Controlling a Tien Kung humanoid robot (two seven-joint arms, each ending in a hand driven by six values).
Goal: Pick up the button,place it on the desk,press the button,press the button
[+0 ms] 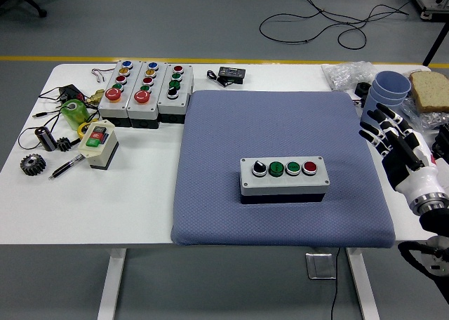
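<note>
Quilted blue mat [280,130] bears boxy button [284,179].

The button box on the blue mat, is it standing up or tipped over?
Upright. The button box sits flat on the mat, its four buttons facing up. The right hand is off to the side, not touching it.

White table [140,215] with blue mat [280,123], button boxes [144,92], gears [31,164], cups [388,92].

Button box [284,179]: grey, rectangular, lying flat and lengthwise on my blue mat [231,130], near its front edge. Its top carries a black knob, two green buttons, one red.
</note>
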